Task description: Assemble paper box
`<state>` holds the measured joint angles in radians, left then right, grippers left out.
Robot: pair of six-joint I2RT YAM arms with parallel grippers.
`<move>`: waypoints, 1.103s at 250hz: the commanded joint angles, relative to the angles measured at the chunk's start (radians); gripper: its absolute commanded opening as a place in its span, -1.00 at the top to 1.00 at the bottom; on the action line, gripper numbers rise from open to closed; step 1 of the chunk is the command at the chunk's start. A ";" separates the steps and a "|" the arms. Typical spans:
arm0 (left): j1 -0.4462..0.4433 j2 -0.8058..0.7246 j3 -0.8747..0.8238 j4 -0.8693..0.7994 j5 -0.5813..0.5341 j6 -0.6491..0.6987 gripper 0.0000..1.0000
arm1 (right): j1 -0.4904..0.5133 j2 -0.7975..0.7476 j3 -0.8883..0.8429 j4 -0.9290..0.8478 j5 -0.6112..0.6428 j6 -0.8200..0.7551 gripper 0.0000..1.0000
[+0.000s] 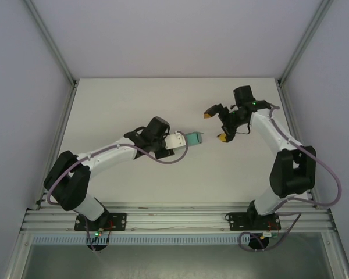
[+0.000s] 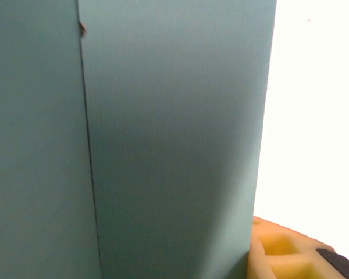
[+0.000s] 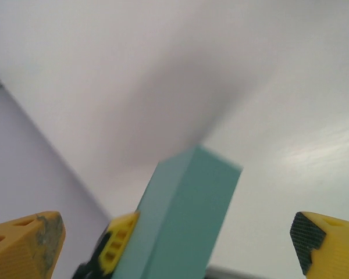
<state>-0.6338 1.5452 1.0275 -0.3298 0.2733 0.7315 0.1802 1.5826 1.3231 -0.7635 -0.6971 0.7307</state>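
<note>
The paper box (image 1: 195,139) is a small teal-green box held above the middle of the table. My left gripper (image 1: 186,140) is shut on its left end. In the left wrist view the paper box (image 2: 174,139) looms very close, with a seam line down its left side, and one yellow fingertip (image 2: 282,250) presses its right edge. My right gripper (image 1: 214,127) hovers just right of the box, open wide and apart from it. In the right wrist view the paper box (image 3: 186,215) stands ahead, between my spread yellow fingertips (image 3: 23,244), with the left gripper's yellow finger (image 3: 119,241) on its side.
The white table (image 1: 163,99) has grey walls and aluminium frame posts (image 1: 49,46) on both sides. A metal rail (image 1: 180,221) carrying the arm bases runs along the near edge.
</note>
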 commanded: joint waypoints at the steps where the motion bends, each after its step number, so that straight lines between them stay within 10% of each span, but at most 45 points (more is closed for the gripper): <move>1: 0.032 0.021 0.096 -0.188 0.084 -0.009 0.17 | 0.005 -0.135 -0.006 0.047 0.358 -0.318 -0.99; 43: 0.036 0.082 0.180 -0.338 0.090 -0.005 0.10 | 0.002 -0.404 -0.393 0.579 0.491 -0.560 -0.99; 64: 0.036 0.111 0.218 -0.393 0.126 0.008 0.09 | -0.001 -0.495 -0.532 0.739 0.260 -0.781 -0.99; 114: 0.026 0.186 0.293 -0.488 0.099 -0.003 0.07 | 0.036 -0.521 -0.476 0.486 -0.217 -1.138 -0.99; 197: 0.006 0.294 0.367 -0.559 0.122 0.056 0.07 | 0.180 -0.271 -0.259 0.180 0.004 -1.329 -0.85; 276: 0.006 0.318 0.391 -0.554 0.153 0.067 0.07 | 0.229 -0.053 -0.098 0.033 0.056 -1.376 0.01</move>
<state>-0.6201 1.8263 1.4078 -0.8345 0.3893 0.7696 0.3935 1.5063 1.1797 -0.6460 -0.6926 -0.6086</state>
